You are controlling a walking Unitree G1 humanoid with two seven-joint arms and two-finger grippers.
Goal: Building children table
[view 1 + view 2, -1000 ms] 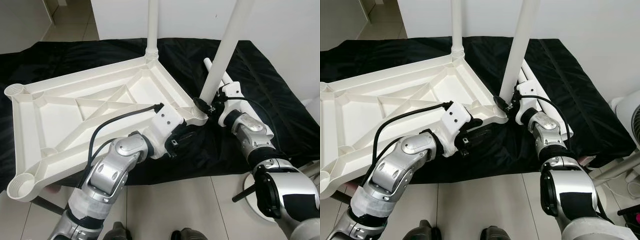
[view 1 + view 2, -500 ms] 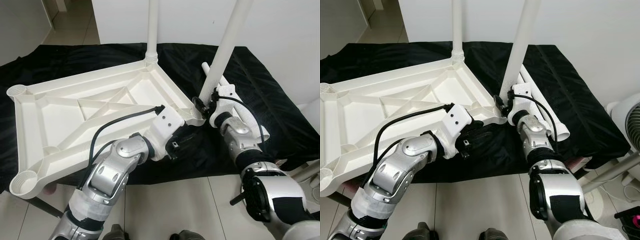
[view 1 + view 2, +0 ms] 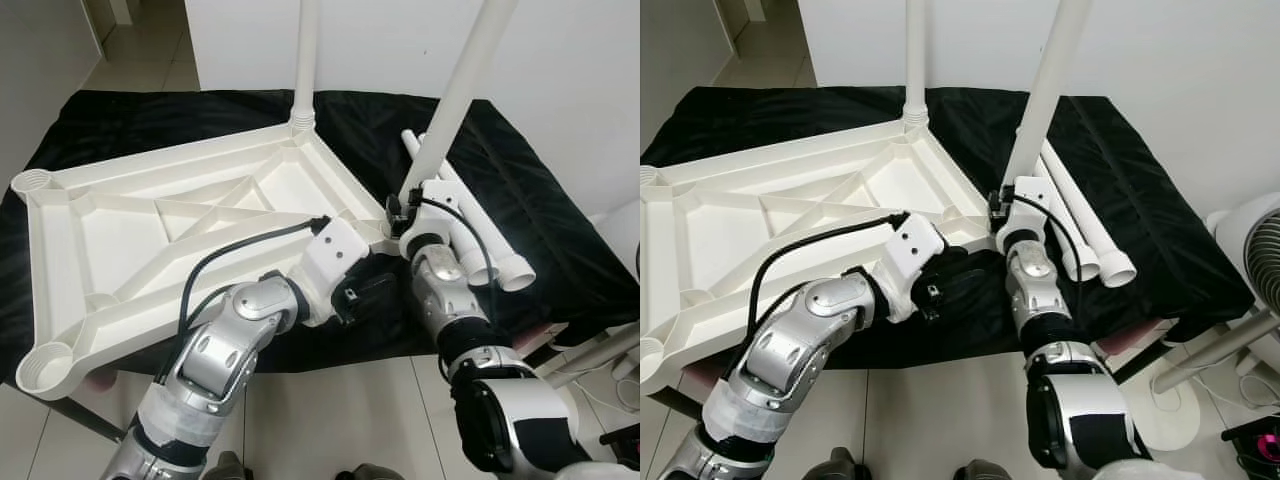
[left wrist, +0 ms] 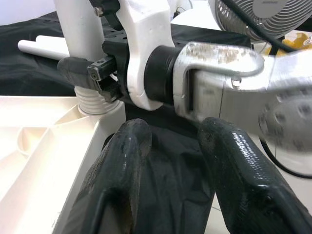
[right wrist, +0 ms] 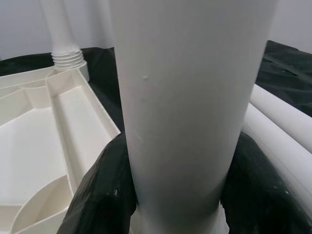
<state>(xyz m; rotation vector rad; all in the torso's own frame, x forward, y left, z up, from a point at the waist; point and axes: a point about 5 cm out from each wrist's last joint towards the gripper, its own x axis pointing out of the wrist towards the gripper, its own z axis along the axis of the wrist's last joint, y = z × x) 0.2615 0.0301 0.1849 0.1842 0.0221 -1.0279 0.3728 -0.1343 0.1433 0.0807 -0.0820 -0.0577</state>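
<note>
Gripping low on the leg (image 3: 455, 105), the right claw (image 3: 402, 212) pinches the white tube from both sides just above its threaded end, which sits in the near corner socket of the upturned tabletop (image 3: 170, 225). That tabletop lies underside up on a black cloth (image 3: 540, 230) over the table, one leg (image 3: 305, 60) already standing in the far corner. The left claw (image 4: 168, 161) hangs with fingers spread just beside the tabletop's near edge, gripping nothing. Two spare legs (image 3: 1090, 230) lie on the cloth to the right. The held leg leans noticeably. The danger as I see it: twisted at that angle, the thread could cross and jam, or the leg pop out. With the left claw off the tabletop, the whole panel could also swivel.
</note>
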